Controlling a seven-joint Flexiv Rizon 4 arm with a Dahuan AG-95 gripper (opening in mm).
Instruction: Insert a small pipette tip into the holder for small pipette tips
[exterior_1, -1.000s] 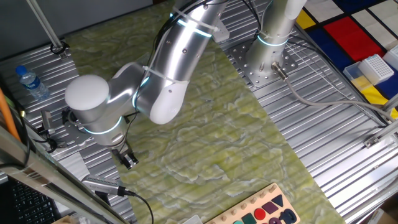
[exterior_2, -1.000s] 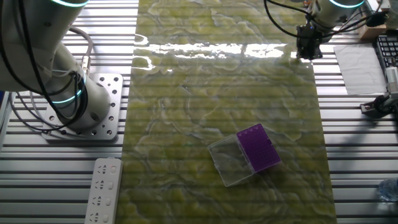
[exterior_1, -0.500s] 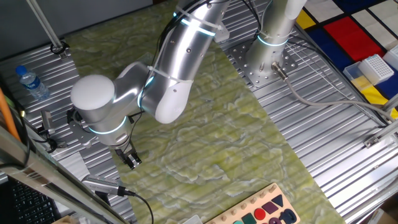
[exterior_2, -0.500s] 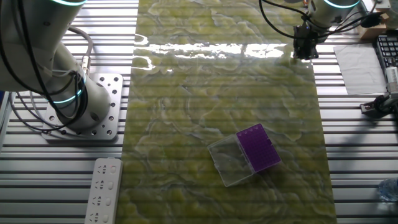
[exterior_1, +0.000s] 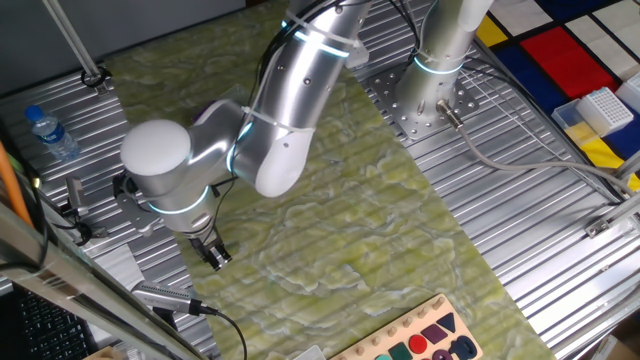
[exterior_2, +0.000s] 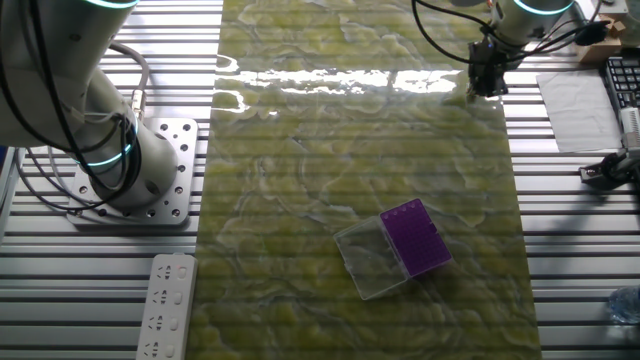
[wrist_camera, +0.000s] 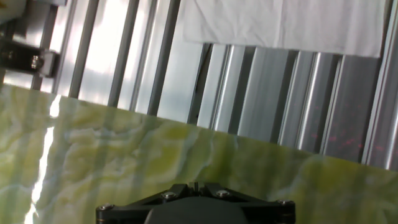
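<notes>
The gripper hangs over the far right corner of the green marbled mat, at its border with the ribbed metal bench; its fingers look drawn close together, though whether a pipette tip sits between them cannot be told; the purple holder for small pipette tips lies flat near the mat's near right part, well apart from the gripper, its clear cover open and touching its left side; a white sheet lies on the bench beyond the mat's edge.
</notes>
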